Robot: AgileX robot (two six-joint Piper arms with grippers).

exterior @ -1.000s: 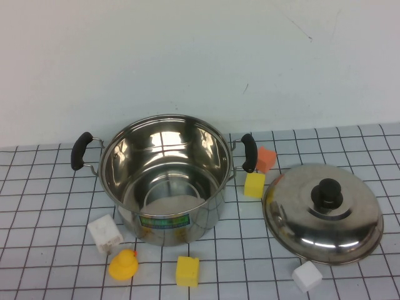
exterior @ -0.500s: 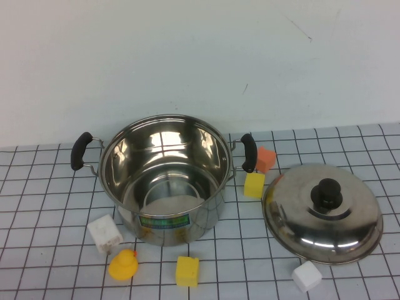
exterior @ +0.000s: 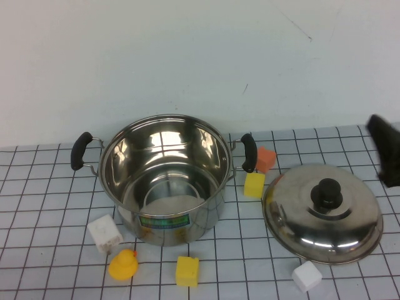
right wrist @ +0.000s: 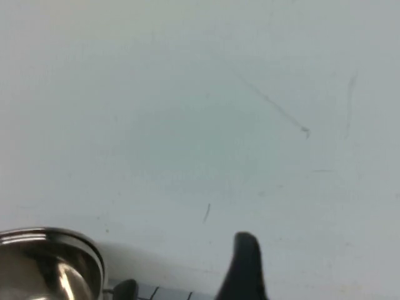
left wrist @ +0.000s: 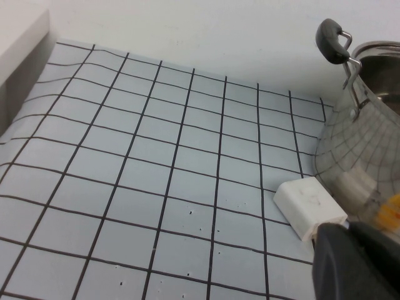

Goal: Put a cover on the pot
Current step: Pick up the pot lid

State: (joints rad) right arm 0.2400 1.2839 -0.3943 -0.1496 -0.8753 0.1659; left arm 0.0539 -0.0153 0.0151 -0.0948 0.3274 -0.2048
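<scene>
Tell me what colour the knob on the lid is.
Black knob, clearest in the high view.

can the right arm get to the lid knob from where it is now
Probably yes. The right gripper is at the table's right edge, above and beside the lid; nothing stands between it and the black knob.

Right end effector (exterior: 385, 150) at the high view's 3 o'clock edge, raised. Left end effector (left wrist: 362, 262) low over the counter.
</scene>
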